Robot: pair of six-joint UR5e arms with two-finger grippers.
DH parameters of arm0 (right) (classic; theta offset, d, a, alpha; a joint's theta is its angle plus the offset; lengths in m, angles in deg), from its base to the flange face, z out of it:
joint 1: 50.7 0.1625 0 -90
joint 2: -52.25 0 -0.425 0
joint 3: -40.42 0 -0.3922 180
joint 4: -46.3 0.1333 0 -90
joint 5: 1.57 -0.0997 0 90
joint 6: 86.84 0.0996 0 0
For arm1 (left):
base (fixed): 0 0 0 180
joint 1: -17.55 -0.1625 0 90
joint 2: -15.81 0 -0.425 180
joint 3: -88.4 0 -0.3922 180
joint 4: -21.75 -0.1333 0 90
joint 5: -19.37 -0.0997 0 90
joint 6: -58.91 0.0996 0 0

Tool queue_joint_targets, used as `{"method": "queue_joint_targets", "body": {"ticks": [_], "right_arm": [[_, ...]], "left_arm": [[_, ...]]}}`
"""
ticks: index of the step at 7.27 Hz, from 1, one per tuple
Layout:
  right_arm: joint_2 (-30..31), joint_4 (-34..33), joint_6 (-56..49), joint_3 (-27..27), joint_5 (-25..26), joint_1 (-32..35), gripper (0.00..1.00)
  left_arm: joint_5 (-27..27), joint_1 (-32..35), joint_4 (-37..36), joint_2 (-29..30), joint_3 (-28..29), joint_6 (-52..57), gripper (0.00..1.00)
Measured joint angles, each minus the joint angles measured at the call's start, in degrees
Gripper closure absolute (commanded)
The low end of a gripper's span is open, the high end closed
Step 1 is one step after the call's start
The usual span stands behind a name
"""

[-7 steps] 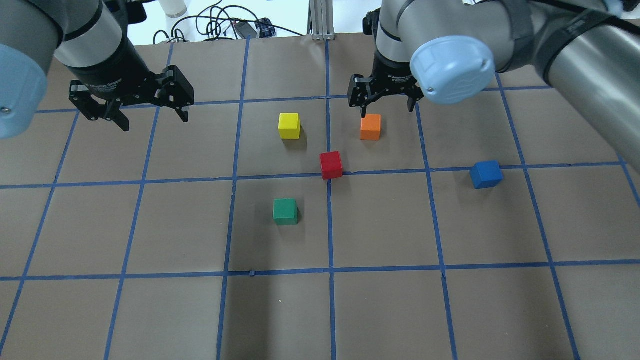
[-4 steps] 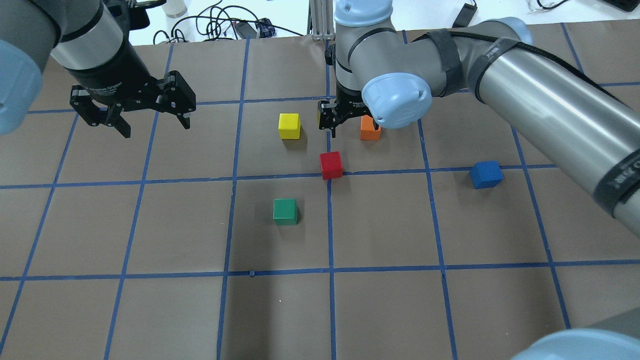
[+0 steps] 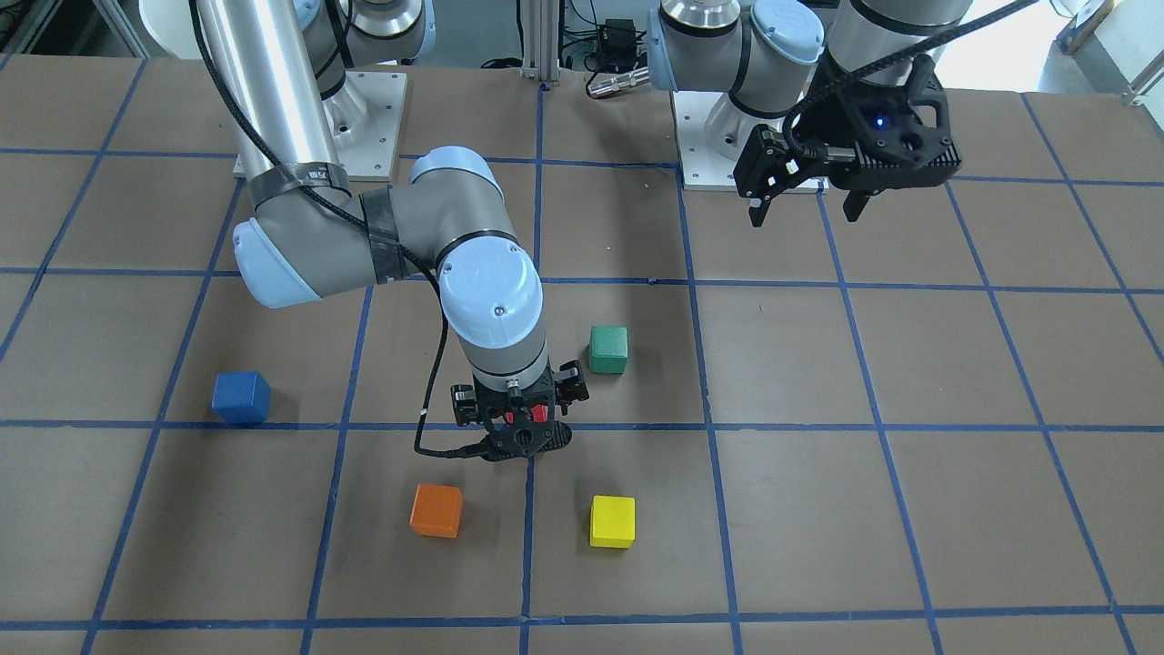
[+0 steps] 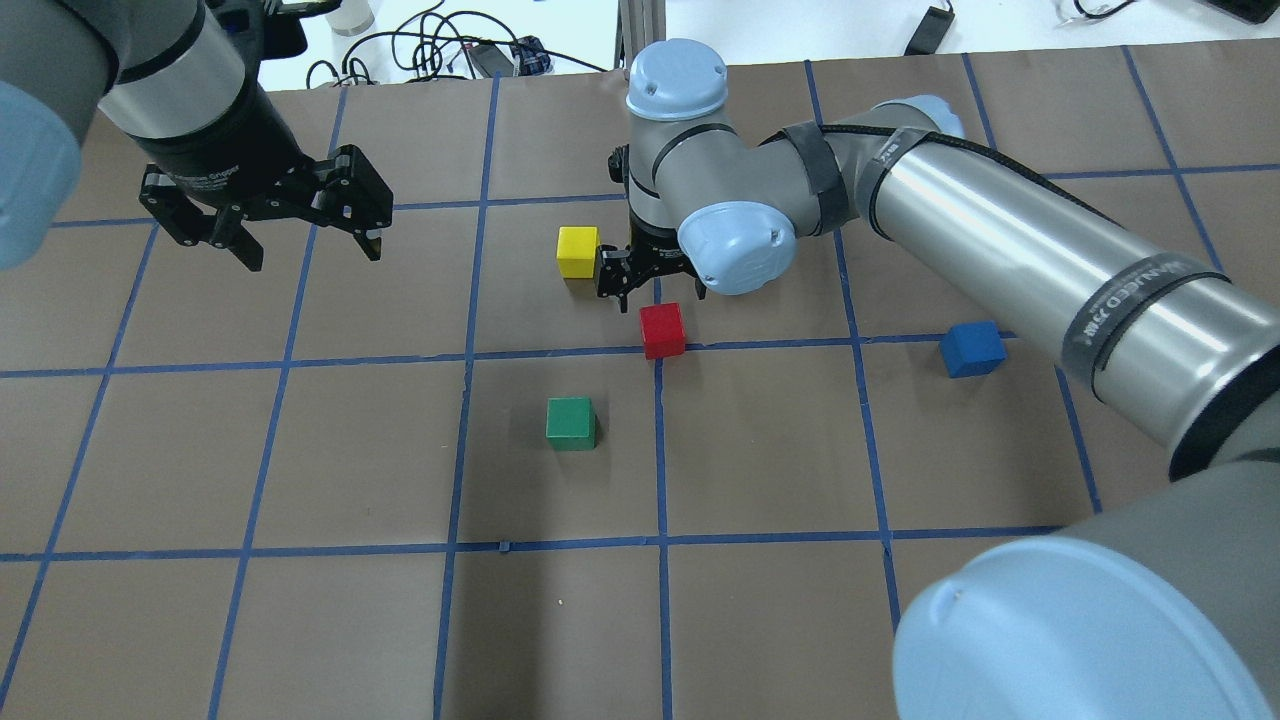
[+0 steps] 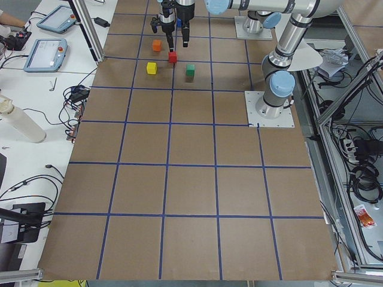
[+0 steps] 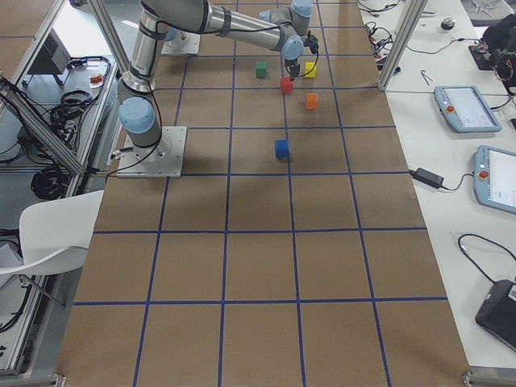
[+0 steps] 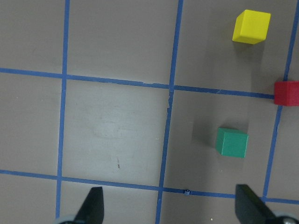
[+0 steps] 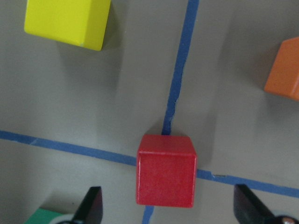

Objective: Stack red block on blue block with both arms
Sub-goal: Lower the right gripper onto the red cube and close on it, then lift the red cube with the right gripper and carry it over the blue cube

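The right gripper (image 4: pixel 655 292) hangs over the red block (image 4: pixel 662 330), its jaws spread wide to either side and touching nothing; the cube sits on a blue tape crossing about midway between the robot's edge and the operators' edge of the table (image 4: pixel 300 620); the blue block (image 4: pixel 971 348) stands alone, well apart from it toward the table's end on the robot's right; the left gripper (image 4: pixel 310 255), also released, is held above the surface toward the opposite end; a yellow cube (image 4: pixel 577 250) and an orange cube (image 3: pixel 436 509) lie near the red one on the operators' side, a green cube (image 4: pixel 570 422) on the robot's side.
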Motion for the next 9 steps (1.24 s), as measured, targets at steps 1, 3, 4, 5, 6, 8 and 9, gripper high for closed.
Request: {"method": "queue_joint_targets", "body": {"ticks": [1, 3, 4, 5, 6, 8, 9], "right_arm": [[-0.96, -0.59, 0.14, 0.0, -0.16, 0.1, 0.0], [-2.03, -0.91, 0.22, -0.05, -0.11, 0.15, 0.02], [-2.5, -0.91, 0.25, -0.1, 0.05, 0.16, 0.13], [-2.89, -0.86, 0.29, -0.17, 0.1, 0.16, 0.32], [-3.22, -0.74, 0.29, -0.22, 0.04, 0.16, 0.79], [-3.46, -0.25, 0.14, -0.2, -0.06, 0.16, 1.0], [-3.42, 0.14, 0.09, -0.17, -0.01, 0.15, 1.0]], "left_arm": [[0.02, 0.0, -0.02, 0.0, 0.0, 0.56, 0.0], [0.04, 0.0, -0.04, -0.17, -0.24, 0.34, 0.0], [0.02, 0.0, -0.06, -0.26, -0.41, 0.19, 0.0], [-0.02, 0.0, -0.12, -0.25, -0.51, 0.08, 0.0], [0.42, 0.0, -0.22, -0.17, -0.54, -0.01, 0.0], [2.17, 0.0, -0.55, -0.2, -0.71, -0.31, 0.0], [2.49, 0.0, -0.61, -0.25, -0.75, -0.41, 0.0]]}}
